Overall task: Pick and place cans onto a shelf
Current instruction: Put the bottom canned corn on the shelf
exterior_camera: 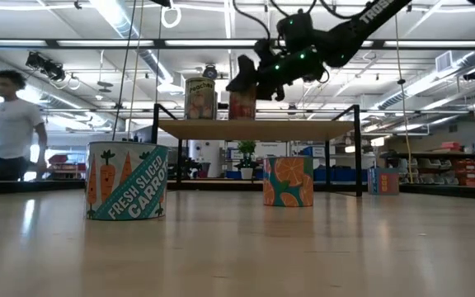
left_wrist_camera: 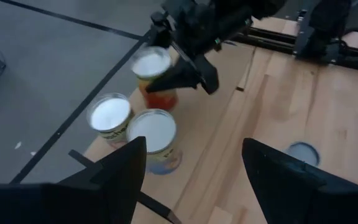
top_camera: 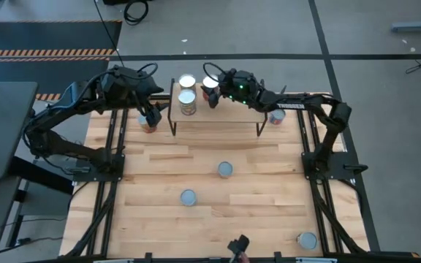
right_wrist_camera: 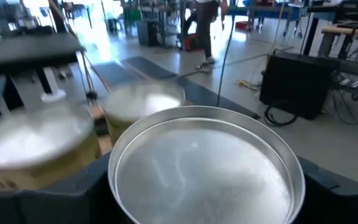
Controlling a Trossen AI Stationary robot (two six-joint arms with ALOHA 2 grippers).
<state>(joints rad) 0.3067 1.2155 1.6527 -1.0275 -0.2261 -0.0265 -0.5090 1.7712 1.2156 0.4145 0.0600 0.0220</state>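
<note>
The shelf (top_camera: 218,123) stands at the table's far middle. Two cans (top_camera: 187,82) (top_camera: 188,104) stand upright on its left part. My right gripper (top_camera: 212,93) reaches in from the right and is shut on a third can with a red label (left_wrist_camera: 160,96), beside those two. This can's silvery top (right_wrist_camera: 207,168) fills the right wrist view. My left gripper (left_wrist_camera: 191,180) hovers open, holding nothing, off the shelf's left end, above a can (top_camera: 148,126) standing on the table. My right gripper pinches the red-labelled can by its side wall (left_wrist_camera: 166,79), just under the top rim, between its two fingers (left_wrist_camera: 194,70). The fingers come about level from the table's right side. The can is upright, over the shelf board; whether its bottom rests there does not show.
More cans stand on the table: one by the shelf's right legs (top_camera: 276,117), two in the middle (top_camera: 225,169) (top_camera: 188,197), one at the near right corner (top_camera: 307,239). A person (exterior_camera: 11,124) walks in the room beyond the table.
</note>
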